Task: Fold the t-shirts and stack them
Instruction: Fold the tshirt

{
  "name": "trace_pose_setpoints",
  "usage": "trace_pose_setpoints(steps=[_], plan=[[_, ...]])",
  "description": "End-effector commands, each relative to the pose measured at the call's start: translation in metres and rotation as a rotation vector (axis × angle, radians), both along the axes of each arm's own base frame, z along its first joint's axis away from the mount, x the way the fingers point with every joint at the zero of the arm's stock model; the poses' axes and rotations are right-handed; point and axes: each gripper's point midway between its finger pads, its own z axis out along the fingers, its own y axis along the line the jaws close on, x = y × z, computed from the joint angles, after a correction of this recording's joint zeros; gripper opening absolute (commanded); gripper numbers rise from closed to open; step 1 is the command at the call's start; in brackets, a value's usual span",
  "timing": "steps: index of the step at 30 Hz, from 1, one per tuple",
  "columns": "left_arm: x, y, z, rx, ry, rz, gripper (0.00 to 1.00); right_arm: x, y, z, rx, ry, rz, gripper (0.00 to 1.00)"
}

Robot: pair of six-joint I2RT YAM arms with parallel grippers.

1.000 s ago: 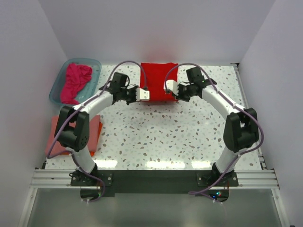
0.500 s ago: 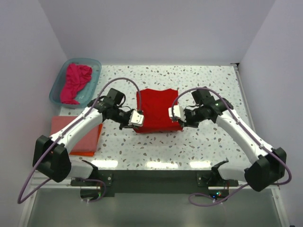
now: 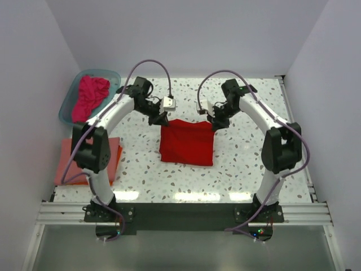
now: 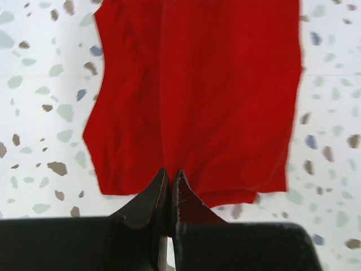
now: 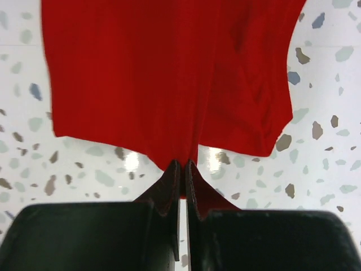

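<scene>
The left tool (image 4: 171,172) and right tool (image 5: 181,164) each clamp tight on the far edge of the red t-shirt (image 3: 187,141), which lies at the middle of the table (image 3: 248,164). Uneven pulling could skew the fold or let the cloth slip free.

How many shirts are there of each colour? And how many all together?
red t-shirt: 1
magenta-pink t-shirt: 1
salmon-pink t-shirt: 1
orange t-shirt: 1
Total: 4
</scene>
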Motion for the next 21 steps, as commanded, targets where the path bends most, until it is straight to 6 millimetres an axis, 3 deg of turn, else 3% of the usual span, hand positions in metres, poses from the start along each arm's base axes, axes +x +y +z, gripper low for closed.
trace_pose_setpoints(steps=[1, 2, 4, 5, 7, 8, 11, 13, 15, 16, 18, 19, 20, 21], plan=[[0.050, -0.001, -0.003, -0.022, -0.007, 0.062, 0.06, 0.042, -0.005, -0.002, 0.002, -0.067, 0.006, 0.00], [0.058, -0.003, -0.027, -0.006, 0.042, 0.066, 0.08, 0.051, -0.008, -0.020, -0.023, -0.041, -0.002, 0.00], [0.079, -0.008, -0.033, -0.007, 0.038, 0.088, 0.10, 0.071, -0.007, -0.027, -0.029, -0.061, -0.016, 0.00], [0.085, -0.009, -0.052, 0.004, 0.075, 0.105, 0.12, 0.076, -0.008, -0.043, -0.047, -0.035, -0.022, 0.00], [0.097, -0.012, -0.065, 0.010, 0.085, 0.137, 0.14, 0.090, -0.007, -0.050, -0.047, -0.053, -0.040, 0.00], [0.097, -0.011, -0.078, 0.025, 0.108, 0.146, 0.15, 0.091, -0.007, -0.057, -0.055, -0.048, -0.037, 0.00], [0.091, -0.008, -0.094, 0.041, 0.144, 0.152, 0.15, 0.093, -0.005, -0.075, -0.070, -0.030, -0.044, 0.00], [0.077, -0.005, -0.105, 0.055, 0.188, 0.151, 0.14, 0.083, -0.004, -0.085, -0.090, -0.004, -0.036, 0.00], [0.065, -0.003, -0.100, 0.047, 0.198, 0.143, 0.13, 0.068, -0.002, -0.087, -0.095, 0.013, -0.023, 0.00], [0.049, 0.000, -0.108, 0.053, 0.229, 0.133, 0.11, 0.059, 0.002, -0.088, -0.095, 0.023, -0.011, 0.00], [0.032, 0.002, -0.095, 0.032, 0.220, 0.120, 0.10, 0.035, 0.005, -0.092, -0.098, 0.060, 0.010, 0.00], [0.012, 0.007, -0.104, 0.042, 0.254, 0.109, 0.10, 0.026, 0.009, -0.080, -0.082, 0.051, 0.013, 0.00], [0.004, 0.008, -0.092, 0.028, 0.237, 0.102, 0.09, 0.010, 0.007, -0.085, -0.089, 0.087, 0.018, 0.00], [-0.012, 0.013, -0.089, 0.022, 0.238, 0.091, 0.09, 0.001, 0.012, -0.072, -0.072, 0.076, 0.018, 0.00]])
